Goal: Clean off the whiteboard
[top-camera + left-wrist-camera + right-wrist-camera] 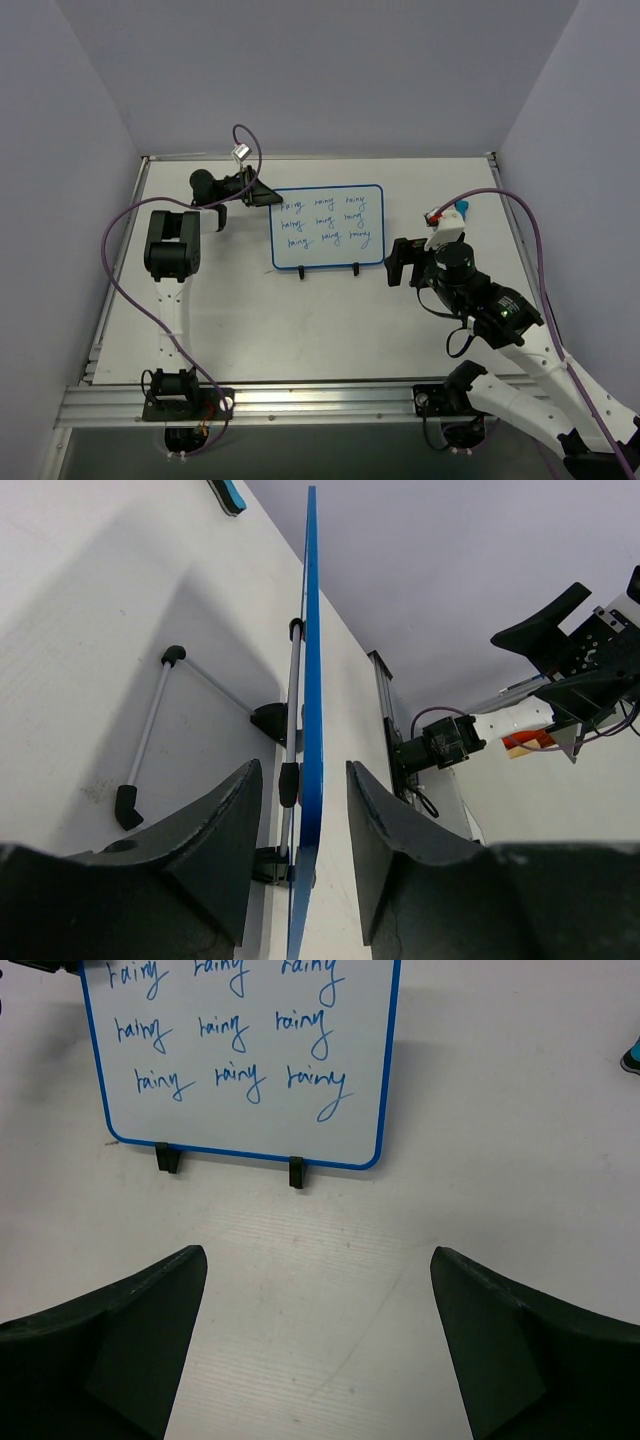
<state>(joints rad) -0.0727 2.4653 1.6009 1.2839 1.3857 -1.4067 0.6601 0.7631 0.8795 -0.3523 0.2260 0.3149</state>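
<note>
Partly parted, the left gripper (pixel 303 772) straddles the left edge of the whiteboard (pixel 328 228). One dark finger (pixel 215 830) sits on the stand side and the other on the written side. In the left wrist view we see a sliver of gap on each side of the blue frame, so nothing is clamped.

The right gripper (pixel 318 1252) hangs with its jaws spread wide and nothing between them, high over the bare table (pixel 300 330), just off the board's lower right corner and pointed toward its face.

The board stands near the middle of the table, tilted back on a thin grey metal-rod stand (pixel 150 730). Two small feet of the stand hook under its lower edge. Its white face carries three rows of blue handwriting (pixel 230 1030), three words to a row, all unwiped.

A small blue block (pixel 461 209) sits to the right of the board, close to the right arm's wrist. We cannot tell whether it touches the arm. Purple cables (pixel 130 290) loop from both arms across the white tabletop, which pale walls enclose on three sides.
</note>
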